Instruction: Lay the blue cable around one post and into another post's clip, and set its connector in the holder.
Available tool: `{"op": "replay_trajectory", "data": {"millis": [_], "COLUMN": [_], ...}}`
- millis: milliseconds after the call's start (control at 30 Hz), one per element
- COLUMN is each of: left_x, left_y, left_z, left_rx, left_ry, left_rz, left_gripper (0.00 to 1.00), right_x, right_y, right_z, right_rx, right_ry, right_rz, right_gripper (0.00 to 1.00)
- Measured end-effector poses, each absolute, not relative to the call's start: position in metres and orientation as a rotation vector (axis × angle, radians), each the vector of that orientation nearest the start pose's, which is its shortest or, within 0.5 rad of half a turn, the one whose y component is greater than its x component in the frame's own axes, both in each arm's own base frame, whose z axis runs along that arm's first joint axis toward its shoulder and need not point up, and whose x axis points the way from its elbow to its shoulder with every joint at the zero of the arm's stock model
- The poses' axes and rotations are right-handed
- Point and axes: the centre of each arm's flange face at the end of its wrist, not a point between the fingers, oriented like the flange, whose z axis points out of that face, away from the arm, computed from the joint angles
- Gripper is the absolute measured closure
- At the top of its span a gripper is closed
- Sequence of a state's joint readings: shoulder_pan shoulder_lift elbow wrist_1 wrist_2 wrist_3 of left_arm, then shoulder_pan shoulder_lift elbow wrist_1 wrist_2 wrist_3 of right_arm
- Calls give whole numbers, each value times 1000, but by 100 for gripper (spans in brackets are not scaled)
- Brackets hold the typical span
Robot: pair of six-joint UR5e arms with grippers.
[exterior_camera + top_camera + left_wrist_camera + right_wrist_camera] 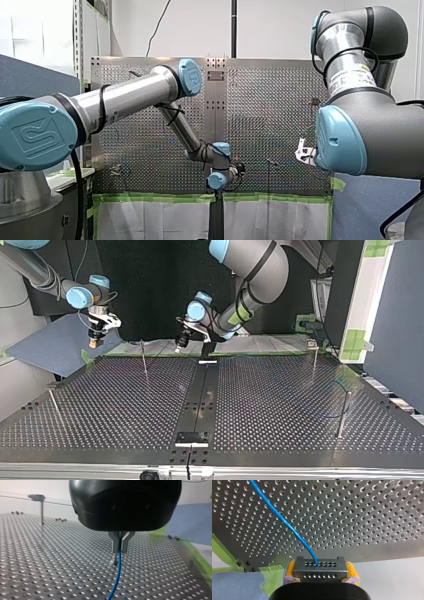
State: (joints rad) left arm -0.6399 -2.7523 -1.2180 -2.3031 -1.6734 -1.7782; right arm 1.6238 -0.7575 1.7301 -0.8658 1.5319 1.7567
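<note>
Blue cable [117,575] ran through my left fingers [180,344], which hung over the surface's [125,405] far edge near the middle in the top view. In the left wrist view the metal fingertips [115,545] were closed almost together, pinching the cable; it hung below them over the perforated plate.

My right fingers [94,342] were off the surface's far corner at the top view's left, above a blue sheet [55,347]. Their yellow pads [290,571] were only as far apart as the black connector [320,571] clamped between them. The connector was in that grip, clear of the surface, and the cable left its upper face and crossed over the holes.

Thin posts [144,357] stood on the surface. Beside the post at the top view's right [342,412] a faint blue curve showed, but I could not tell whether it touched.
</note>
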Motion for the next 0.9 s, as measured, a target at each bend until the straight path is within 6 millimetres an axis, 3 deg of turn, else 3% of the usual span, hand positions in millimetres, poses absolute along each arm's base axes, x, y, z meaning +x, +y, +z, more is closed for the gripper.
{"op": "replay_trajectory", "data": {"millis": [500, 900], "left_x": [544, 556], "left_y": [-555, -552], "left_z": [-63, -57], "left_rx": [261, 250], "left_ry": [1570, 1564], "left_rz": [-580, -576], "left_gripper": [99, 99], "right_x": [169, 169], "right_y": [-614, -618], "right_z": [19, -10], "right_rx": [1258, 1318], "right_ry": [-1392, -1440], "right_rz": [1353, 1302], "right_gripper": [100, 100]}}
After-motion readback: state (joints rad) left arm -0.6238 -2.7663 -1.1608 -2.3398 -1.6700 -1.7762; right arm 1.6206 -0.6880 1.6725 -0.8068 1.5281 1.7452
